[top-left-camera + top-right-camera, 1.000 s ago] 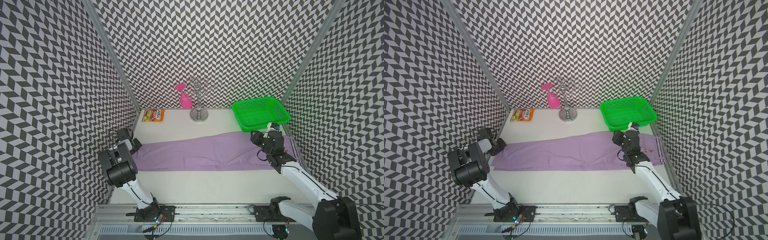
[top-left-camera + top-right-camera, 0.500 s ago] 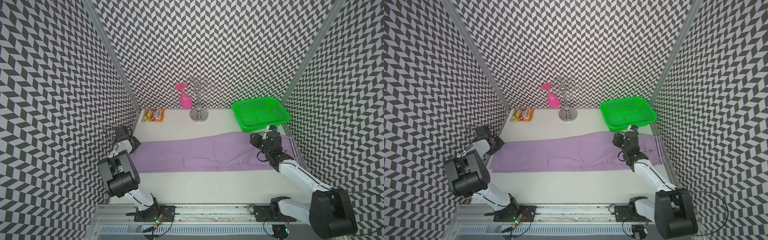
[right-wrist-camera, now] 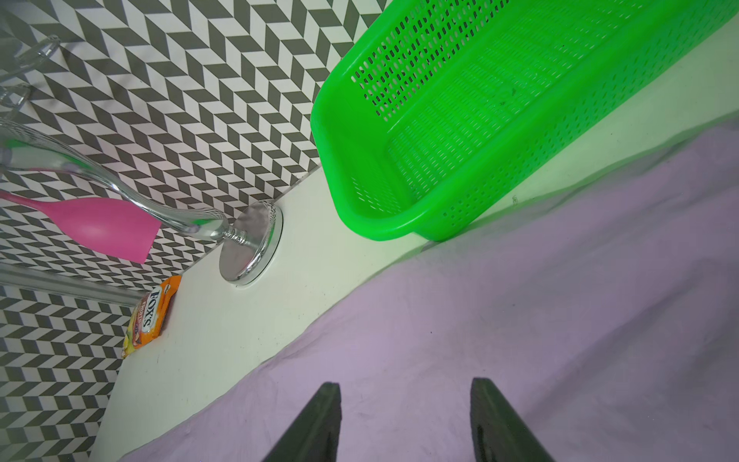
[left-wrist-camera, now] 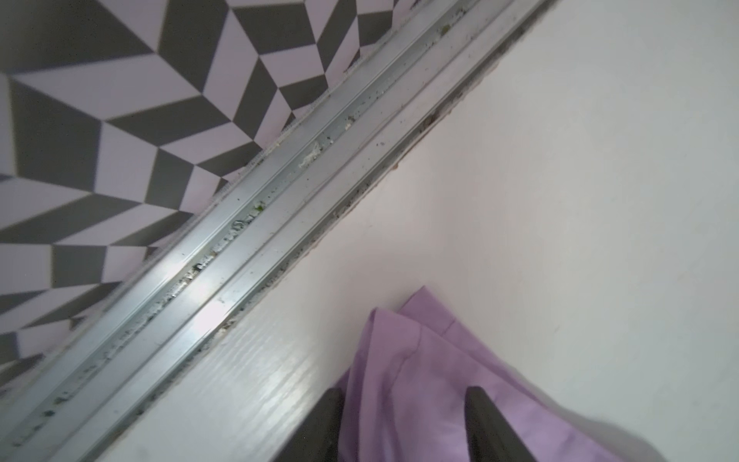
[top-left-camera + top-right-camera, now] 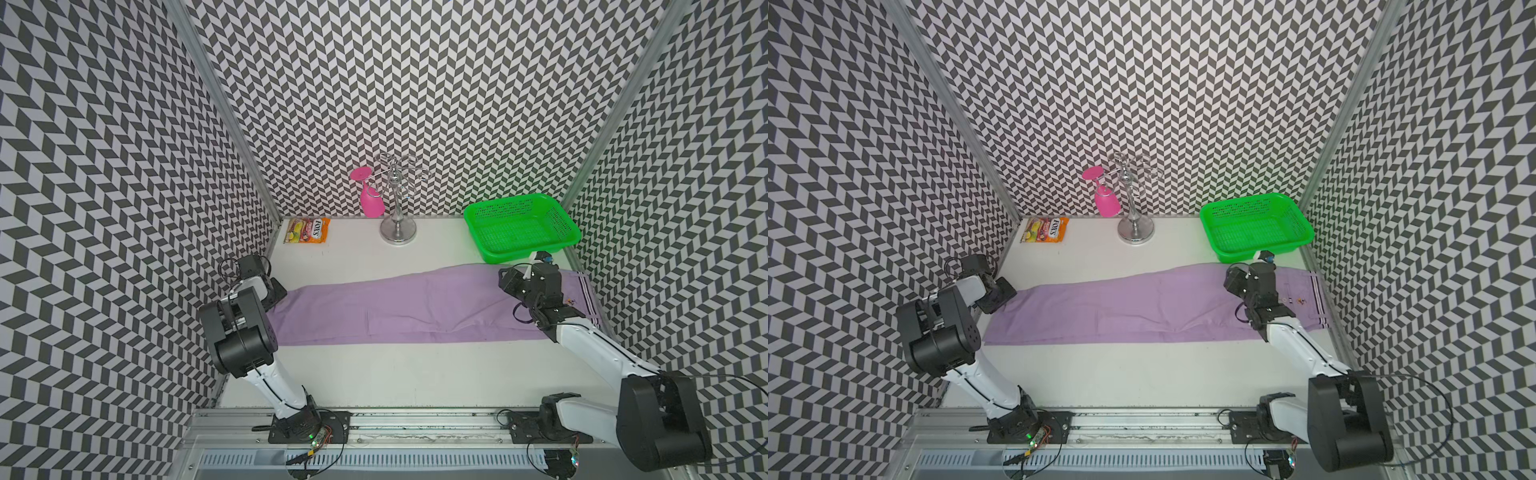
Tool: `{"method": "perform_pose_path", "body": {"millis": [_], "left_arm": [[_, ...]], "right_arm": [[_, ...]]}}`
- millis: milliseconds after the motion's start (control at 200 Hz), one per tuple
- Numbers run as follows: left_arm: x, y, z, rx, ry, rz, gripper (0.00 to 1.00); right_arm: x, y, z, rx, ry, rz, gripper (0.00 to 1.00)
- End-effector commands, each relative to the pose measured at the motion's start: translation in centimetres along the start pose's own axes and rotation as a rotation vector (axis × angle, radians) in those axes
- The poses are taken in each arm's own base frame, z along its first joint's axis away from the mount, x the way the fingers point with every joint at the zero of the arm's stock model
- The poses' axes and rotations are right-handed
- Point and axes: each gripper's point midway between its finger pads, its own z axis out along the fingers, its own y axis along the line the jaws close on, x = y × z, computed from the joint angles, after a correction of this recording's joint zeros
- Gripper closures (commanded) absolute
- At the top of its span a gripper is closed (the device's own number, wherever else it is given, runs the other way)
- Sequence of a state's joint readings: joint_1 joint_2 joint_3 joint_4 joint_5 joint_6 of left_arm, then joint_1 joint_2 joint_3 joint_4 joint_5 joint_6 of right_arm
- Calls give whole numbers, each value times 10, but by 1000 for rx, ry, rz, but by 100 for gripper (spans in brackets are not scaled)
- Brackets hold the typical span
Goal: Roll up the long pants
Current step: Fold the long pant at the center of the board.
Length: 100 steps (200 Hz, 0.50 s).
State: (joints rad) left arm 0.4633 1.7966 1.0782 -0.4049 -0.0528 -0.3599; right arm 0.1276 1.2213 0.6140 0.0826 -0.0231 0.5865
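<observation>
Your long pants (image 5: 395, 307) lie flat and unrolled across middle of table (image 5: 415, 374), running left to right. Hem end sits at left, close to left wall. Striped waistband (image 5: 588, 299) is at right, just nearer than green basket (image 5: 511, 255).

Your left jaws: spread, low at hem corner, fingers (image 4: 486, 424) either side of cloth, pinching nothing.

Your right jaws: spread, fingers (image 3: 316, 424) over waist-end cloth, gripping nothing.

Candy packet (image 5: 306, 230) and pink glass (image 5: 371, 201) on chrome stand (image 5: 398, 230) sit along far edge, apart from pants.
</observation>
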Motion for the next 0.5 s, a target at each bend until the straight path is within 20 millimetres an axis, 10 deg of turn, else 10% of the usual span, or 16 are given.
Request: {"method": "perform_pose_path", "body": {"millis": [0, 240, 496], "left_arm": [[1, 9, -10, -52, 49, 21, 36], [-4, 22, -38, -150, 108, 107, 13], [37, 34, -7, -176, 255, 154, 3]], "right_arm": [[-20, 14, -5, -47, -59, -1, 44], [-25, 12, -14, -35, -94, 2, 44], [-30, 10, -23, -28, -127, -6, 44]]}}
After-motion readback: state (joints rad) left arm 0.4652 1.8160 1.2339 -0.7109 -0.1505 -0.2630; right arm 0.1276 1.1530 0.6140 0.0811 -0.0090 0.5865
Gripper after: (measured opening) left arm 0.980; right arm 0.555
